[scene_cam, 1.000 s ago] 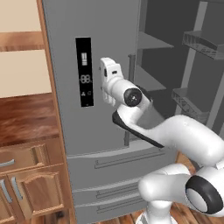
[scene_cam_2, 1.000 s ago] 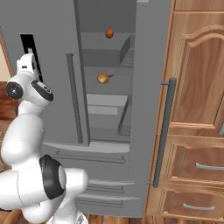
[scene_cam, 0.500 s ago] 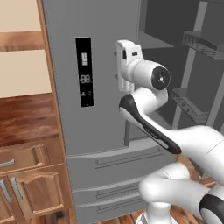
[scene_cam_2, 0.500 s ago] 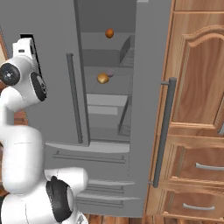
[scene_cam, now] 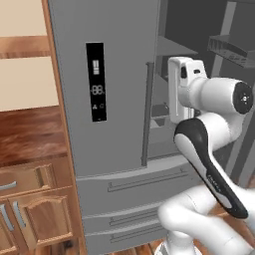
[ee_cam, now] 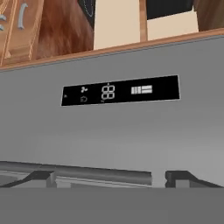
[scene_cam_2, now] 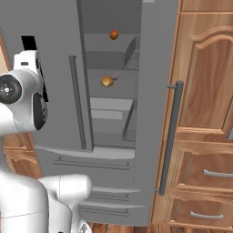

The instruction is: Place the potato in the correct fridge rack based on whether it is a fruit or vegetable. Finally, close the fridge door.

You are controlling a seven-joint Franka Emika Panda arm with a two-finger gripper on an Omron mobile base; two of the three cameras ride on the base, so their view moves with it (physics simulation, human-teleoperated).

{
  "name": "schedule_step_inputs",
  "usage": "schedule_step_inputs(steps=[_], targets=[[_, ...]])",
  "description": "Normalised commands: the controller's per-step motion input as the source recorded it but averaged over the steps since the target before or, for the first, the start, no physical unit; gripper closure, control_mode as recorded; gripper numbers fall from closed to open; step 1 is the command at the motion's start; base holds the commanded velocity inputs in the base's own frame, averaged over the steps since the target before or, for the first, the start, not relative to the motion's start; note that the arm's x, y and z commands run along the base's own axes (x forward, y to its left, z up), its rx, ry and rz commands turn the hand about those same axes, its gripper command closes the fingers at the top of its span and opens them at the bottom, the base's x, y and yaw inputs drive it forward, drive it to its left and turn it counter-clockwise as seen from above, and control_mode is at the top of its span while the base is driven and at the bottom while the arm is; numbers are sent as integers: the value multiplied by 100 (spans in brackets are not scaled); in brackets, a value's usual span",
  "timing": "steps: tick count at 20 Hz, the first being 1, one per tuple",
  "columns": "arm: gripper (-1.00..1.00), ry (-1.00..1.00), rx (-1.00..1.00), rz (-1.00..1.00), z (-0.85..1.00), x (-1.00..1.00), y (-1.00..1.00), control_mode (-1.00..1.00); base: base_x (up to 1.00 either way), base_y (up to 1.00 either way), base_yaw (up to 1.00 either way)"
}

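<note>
Sitting on the fridge rack (scene_cam_2: 123, 84) — potato (scene_cam_2: 107, 81), small, roundish, tan-yellow.

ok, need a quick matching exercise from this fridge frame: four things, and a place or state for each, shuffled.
Things:
1. small tan-yellow potato
2. darker orange-brown round item
3. black display panel
4. right grey fridge door

Place or state:
A. swung open
B. on the closed left door
C. on the second shelf down
D. on the top shelf

Pairs: 1-C, 2-D, 3-B, 4-A
</note>
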Motion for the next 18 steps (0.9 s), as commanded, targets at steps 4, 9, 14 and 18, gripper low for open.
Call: schedule_step_inputs(steps=[4, 9, 14, 18], targets=[[-100, 9, 0, 0, -13, -100, -80, -100, 0, 0, 0], [-100, 0, 2, 4, -19, -100, -84, -100, 0, 0, 0], [-100, 0, 7, 9, -5, -81, -88, -100, 0, 0, 0], [-100, 0, 6, 2, -13, -58, -99, -100, 0, 0, 0]])
